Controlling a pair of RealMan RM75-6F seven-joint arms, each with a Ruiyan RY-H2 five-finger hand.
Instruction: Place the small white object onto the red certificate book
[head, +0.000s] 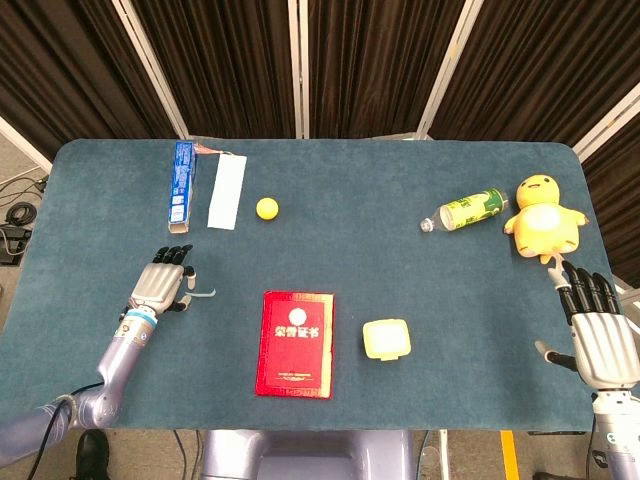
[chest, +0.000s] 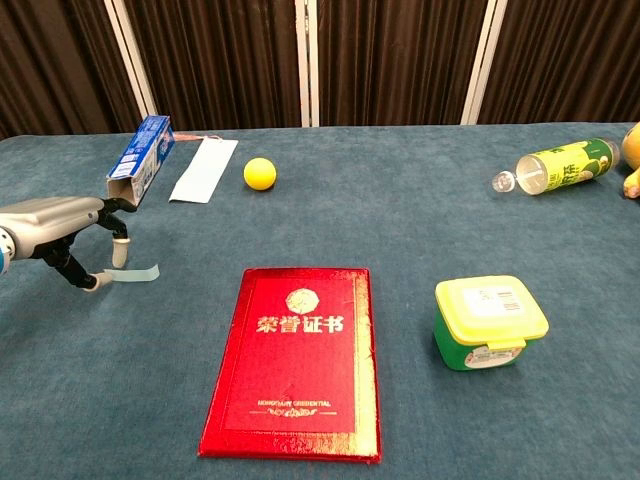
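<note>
Red book (chest: 295, 362) lies flat nr the front edge of the worktop (head: 400, 300), about mid-width, gold lettering up. Just to its right, apart from it, a small yellow-lidded tub (chest: 490, 322). Right robot hand (head: 600, 335) is held well above the worktop nr the right edge, palm down, fingers spread, holding nothing. Left robot hand (chest: 62, 232) is over the left part of the worktop, palm down, fingers bent downward & apart; fingertips (chest: 120, 252) are at the left end of the small white strip (chest: 138, 273), which stands on its long edge on the cloth left of the book & well apart from it. Can't tell if the tips actually touch or pinch the strip; it isn't lifted. Further back on the left: blue box (head: 180, 198) lying lengthwise, white paper slip (head: 227, 193) beside it, then a yellow ball (head: 266, 208). Toward the far right: green bottle (head: 465, 211) on its side, cap pointing left, w/ a yellow plush toy (head: 543, 218) next to it nr the right edge.
</note>
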